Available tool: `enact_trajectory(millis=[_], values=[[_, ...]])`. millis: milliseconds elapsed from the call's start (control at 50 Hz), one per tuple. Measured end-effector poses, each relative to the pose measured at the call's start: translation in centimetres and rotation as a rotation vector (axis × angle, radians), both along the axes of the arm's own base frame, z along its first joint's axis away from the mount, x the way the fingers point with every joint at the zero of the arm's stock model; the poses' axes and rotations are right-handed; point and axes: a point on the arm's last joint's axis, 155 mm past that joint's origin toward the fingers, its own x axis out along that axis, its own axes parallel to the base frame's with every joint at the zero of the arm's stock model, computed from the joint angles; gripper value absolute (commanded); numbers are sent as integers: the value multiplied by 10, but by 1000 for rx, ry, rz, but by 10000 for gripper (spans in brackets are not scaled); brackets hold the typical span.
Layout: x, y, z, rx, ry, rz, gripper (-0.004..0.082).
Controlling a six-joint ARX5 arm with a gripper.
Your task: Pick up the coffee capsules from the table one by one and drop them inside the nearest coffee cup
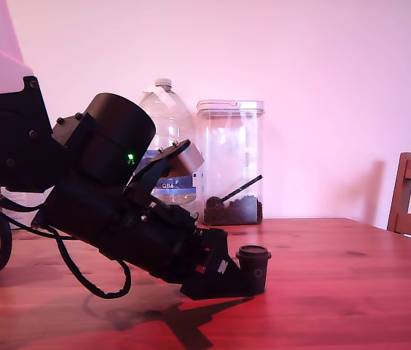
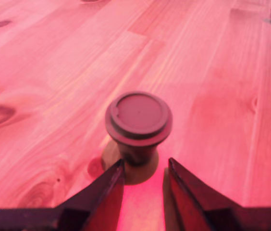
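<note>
The gripper (image 2: 145, 168) rests low on the desk (image 2: 212, 96) with jaws spread, just short of an upright capsule (image 2: 138, 120) standing rim up.

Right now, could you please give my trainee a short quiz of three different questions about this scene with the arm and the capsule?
1. True or false: the coffee capsule stands upright on the table, wide rim up.
2. In the wrist view, the gripper fingers are: A) clamped on the capsule, B) apart with the capsule just ahead of their tips, C) lifted high above the wood.
3. Fill in: behind the arm in the exterior view, the clear canister holds dark beans and a black ____.

Key: 1 true. 2 B. 3 scoop.
</note>
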Motion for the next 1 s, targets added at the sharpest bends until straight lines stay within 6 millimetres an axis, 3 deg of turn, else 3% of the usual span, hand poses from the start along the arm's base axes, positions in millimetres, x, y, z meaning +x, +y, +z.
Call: enact_trajectory(millis=[240,380,540,820,1000], values=[[-1,5,19,-96,-63,23,250],[-9,23,19,-143,-70,44,398],[-6,27,23,-169,-60,57,570],[-7,23,19,-159,-24,62,573],[-5,11,19,-137,-14,56,573]])
